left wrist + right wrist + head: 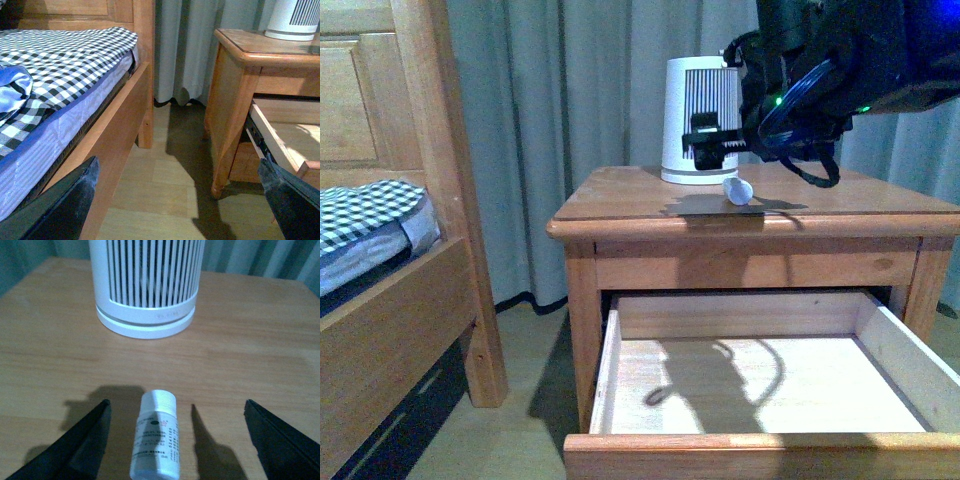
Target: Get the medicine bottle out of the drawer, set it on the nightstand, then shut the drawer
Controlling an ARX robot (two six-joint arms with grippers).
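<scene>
The medicine bottle (154, 440) is on the nightstand (650, 210), and it looks to be lying on its side. Its long axis runs straight out from the right pincer (176, 405), with the white cap at the far end and the base nearest the wrist. The label faces up, but the print is too small to read.

The right pincer is spread wide, one dark finger (85, 440) on each side of the bottle. There is clear wood between each finger and the bottle, so nothing is gripped. The bottle lies a little closer to one finger than to the other.

Just beyond the fingertips, in line with the cap, stands a white ribbed device (145, 285), upright on the same top and apart from the bottle.

In the front view the right arm reaches in from the upper right. It hangs just above the nightstand top, wrist about level, with the pincer aimed at the device.

Below that pincer the drawer (610, 370) is pulled well out, its pale inside lit and crossed by the arm's shadow.

The left pincer (177, 161) is well above the floor, fingers apart and holding nothing. Ahead of it is the gap between the bed (75, 65) on one side and the nightstand on the other, with a curtain (185, 50) at the back.
</scene>
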